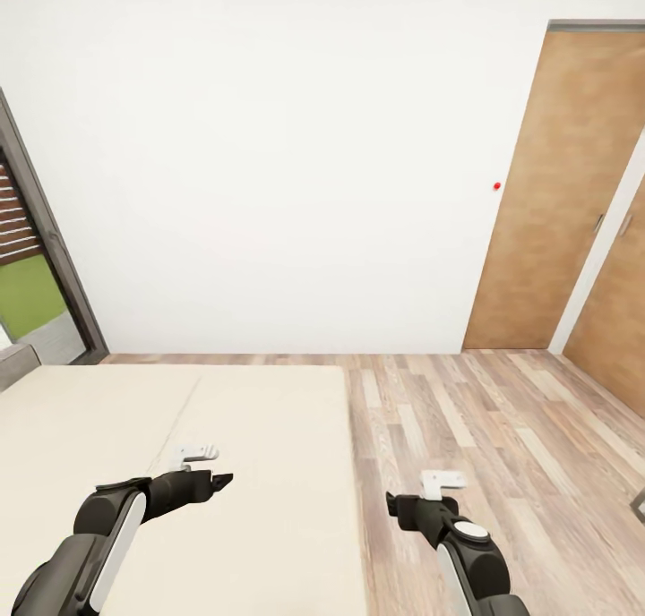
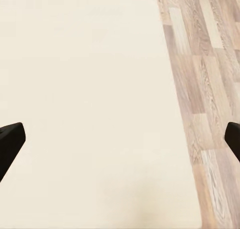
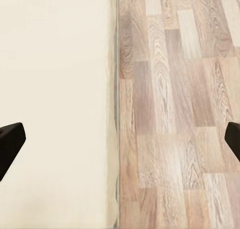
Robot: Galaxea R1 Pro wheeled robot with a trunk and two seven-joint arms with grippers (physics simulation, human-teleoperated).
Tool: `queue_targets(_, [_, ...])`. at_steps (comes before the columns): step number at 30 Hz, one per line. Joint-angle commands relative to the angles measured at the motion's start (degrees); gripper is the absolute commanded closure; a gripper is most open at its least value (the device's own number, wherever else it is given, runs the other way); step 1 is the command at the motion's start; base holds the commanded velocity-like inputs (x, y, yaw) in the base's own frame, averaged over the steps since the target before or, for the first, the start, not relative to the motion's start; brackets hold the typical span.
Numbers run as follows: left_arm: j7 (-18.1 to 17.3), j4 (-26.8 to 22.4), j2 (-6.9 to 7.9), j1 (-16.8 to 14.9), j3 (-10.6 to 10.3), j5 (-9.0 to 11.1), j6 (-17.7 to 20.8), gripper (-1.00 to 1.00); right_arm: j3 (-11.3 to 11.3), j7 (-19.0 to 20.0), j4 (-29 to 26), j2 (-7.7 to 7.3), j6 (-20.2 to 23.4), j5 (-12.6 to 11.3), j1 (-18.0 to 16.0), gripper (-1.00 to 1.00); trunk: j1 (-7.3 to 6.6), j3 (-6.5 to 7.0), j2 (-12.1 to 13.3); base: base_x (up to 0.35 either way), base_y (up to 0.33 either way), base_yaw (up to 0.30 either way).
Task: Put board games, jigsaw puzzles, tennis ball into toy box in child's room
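The bed [image 1: 134, 437] lies low at the left, its plain beige mattress bare in the part I see. My left gripper [image 1: 221, 480] hovers over the mattress [image 2: 75, 89], open, its dark fingertips [image 2: 10, 144] wide apart with nothing between them. My right gripper [image 1: 392, 503] hangs over the bed's edge [image 3: 114, 114] where mattress meets wood floor, also open and empty [image 3: 122, 144]. The toys, the toy box and the table are out of view.
Wood-plank floor [image 1: 475, 437] stretches to the right of the bed. A white wall [image 1: 269, 168] stands ahead, with a brown wooden door [image 1: 560, 195] at the right and a dark-framed window [image 1: 27, 276] at the left.
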Motion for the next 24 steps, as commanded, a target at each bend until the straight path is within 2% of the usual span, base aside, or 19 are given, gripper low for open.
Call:
queue_targets(1, [0.05,-0.03,0.01,-0.05,0.05,0.44,0.38,-1.00,0.07,-0.36,0.08,0.02,0.31,-0.07,-0.06,-1.00,0.04,-0.14,-0.14,0.000,0.279,0.000])
queue_targets(24, [-0.02,-0.04,0.04,-0.05,0.12,0.44,0.40,-1.00,0.03,-0.39,1.41,-0.02,0.31,-0.01,-0.08,-1.00,0.04,-0.14,-0.14,0.000,0.284,0.000])
